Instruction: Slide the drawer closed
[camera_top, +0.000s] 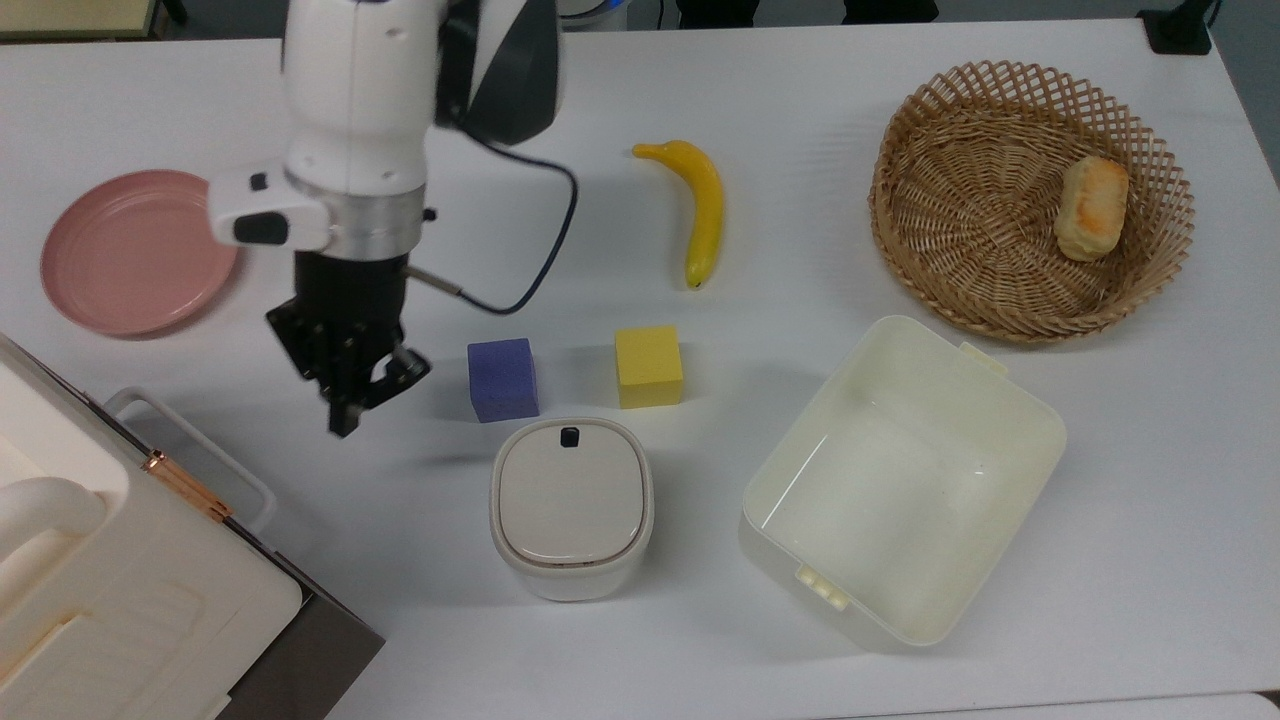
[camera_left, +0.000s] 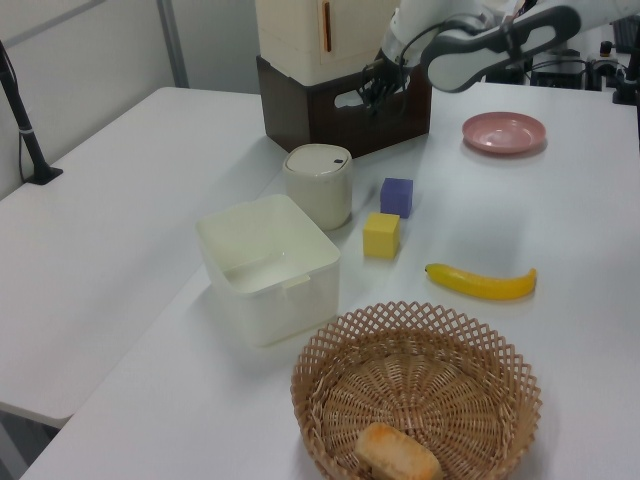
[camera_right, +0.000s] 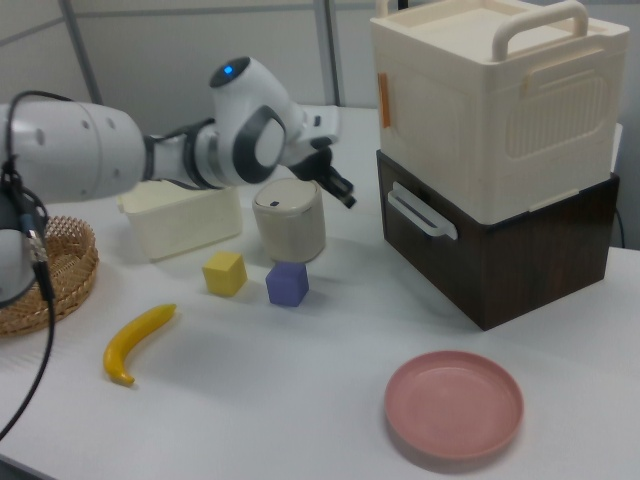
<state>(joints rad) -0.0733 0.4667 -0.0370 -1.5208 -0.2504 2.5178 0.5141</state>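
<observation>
The drawer (camera_right: 505, 262) is the dark brown box under a cream case (camera_right: 500, 100); its front with the white loop handle (camera_right: 420, 214) sits flush with the box. In the top view the handle (camera_top: 190, 450) juts out at the lower left, and the brown front (camera_left: 345, 112) also faces the left view. My gripper (camera_top: 343, 420) hangs shut and empty above the table, apart from the handle, to the top view's right of it and beside the purple cube (camera_top: 502, 378). The gripper (camera_right: 343, 192) hovers above the lidded canister (camera_right: 289, 222) in the right view.
A yellow cube (camera_top: 648, 365), a cream bin (camera_top: 905, 480) and a banana (camera_top: 700, 205) lie mid-table. A wicker basket (camera_top: 890, 210) holding a bread roll (camera_top: 1092, 208) is at the top view's right. A pink plate (camera_top: 130, 250) lies at the top view's left.
</observation>
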